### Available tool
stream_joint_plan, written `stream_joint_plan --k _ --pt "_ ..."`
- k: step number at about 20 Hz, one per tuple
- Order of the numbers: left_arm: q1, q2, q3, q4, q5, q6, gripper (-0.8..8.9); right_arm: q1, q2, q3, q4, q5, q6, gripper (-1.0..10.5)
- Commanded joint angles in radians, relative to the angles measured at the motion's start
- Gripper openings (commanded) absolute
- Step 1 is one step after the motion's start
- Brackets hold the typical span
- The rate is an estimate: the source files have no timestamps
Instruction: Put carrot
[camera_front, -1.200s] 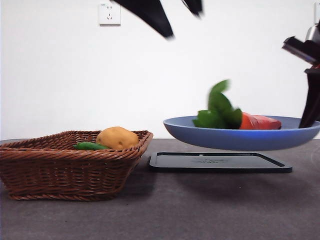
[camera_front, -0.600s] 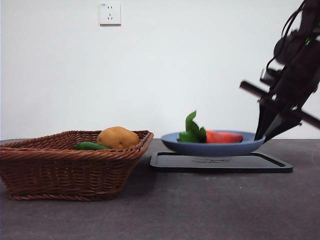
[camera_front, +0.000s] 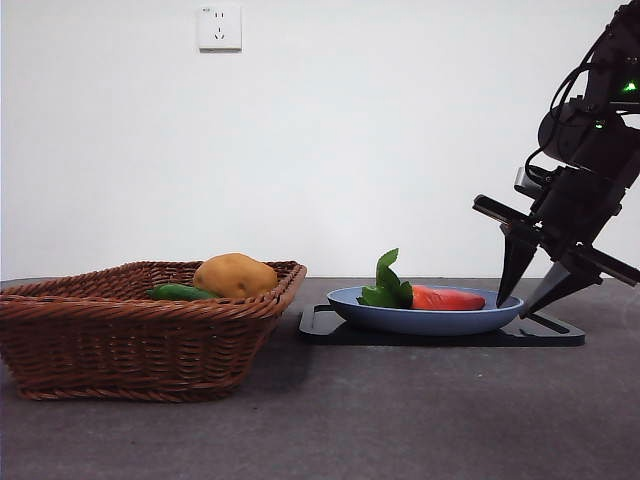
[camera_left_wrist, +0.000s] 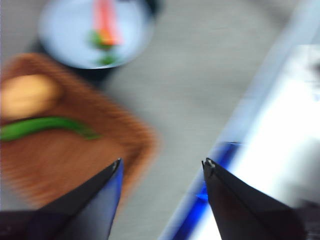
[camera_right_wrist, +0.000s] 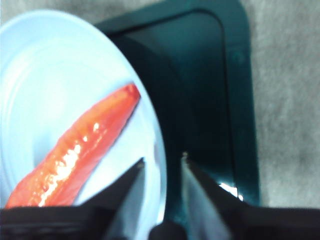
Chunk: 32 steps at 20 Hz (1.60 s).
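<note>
The carrot (camera_front: 450, 298), orange-red with green leaves (camera_front: 388, 285), lies in a blue plate (camera_front: 420, 320) that rests on a black tray (camera_front: 560, 335). My right gripper (camera_front: 517, 305) is at the plate's right rim with its jaws open, one on each side of the rim. The right wrist view shows this gripper (camera_right_wrist: 161, 160), the carrot (camera_right_wrist: 85, 150), the plate (camera_right_wrist: 50, 75) and the tray (camera_right_wrist: 210, 100). My left gripper (camera_left_wrist: 161, 164) is open and empty, high above the table. Its blurred view shows the carrot (camera_left_wrist: 105, 22) in the plate (camera_left_wrist: 65, 40).
A wicker basket (camera_front: 130, 340) stands at the left, close to the tray, holding a yellow-brown potato (camera_front: 235, 275) and a long dark green vegetable (camera_front: 180, 292). The left wrist view also shows the basket (camera_left_wrist: 75, 165). A wall socket (camera_front: 220, 27) is behind.
The plate with the carrot came down from the air onto the black tray. My right gripper's jaws have spread apart at the rim. The other arm left the top of the front view.
</note>
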Motion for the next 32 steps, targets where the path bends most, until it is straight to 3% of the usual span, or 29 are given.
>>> stream_joint_plan --k 1,7,10,12,14,16,19,23,29,32 --pt "-0.007 0.031 0.019 0.039 -0.162 -0.006 2.84 -0.012 0.010 0.020 -0.001 0.002 0.020 2.3" --pt "0.021 0.106 0.019 0.287 -0.377 0.060 2.82 -0.012 -0.167 0.020 -0.115 0.006 -0.029 2.2" --pt "0.079 0.185 0.019 0.470 -0.433 0.099 1.33 0.006 -0.305 0.020 -0.222 0.030 -0.062 1.9" --pt "0.126 0.247 0.019 0.548 -0.387 0.098 -0.02 0.043 -0.379 0.020 -0.298 0.110 -0.126 1.1" --pt "0.184 0.306 0.019 0.571 -0.269 0.097 0.06 0.095 -0.434 0.018 -0.372 0.191 -0.180 0.3" --pt "0.260 0.344 0.019 0.542 -0.188 0.068 0.06 0.152 -0.484 0.002 -0.393 0.249 -0.189 0.0" --pt "0.347 0.342 0.006 0.469 -0.161 0.056 0.06 0.238 -0.560 -0.043 -0.384 0.326 -0.189 0.0" --pt "0.458 0.198 -0.125 0.502 -0.133 0.076 0.06 0.347 -0.714 -0.166 -0.251 0.386 -0.186 0.0" --pt "0.550 -0.276 -0.623 0.733 -0.032 0.072 0.06 0.456 -1.064 -0.491 0.052 0.510 -0.162 0.0" --pt "0.551 -0.533 -0.858 0.815 -0.031 0.003 0.06 0.481 -1.235 -0.676 0.188 0.583 -0.153 0.0"
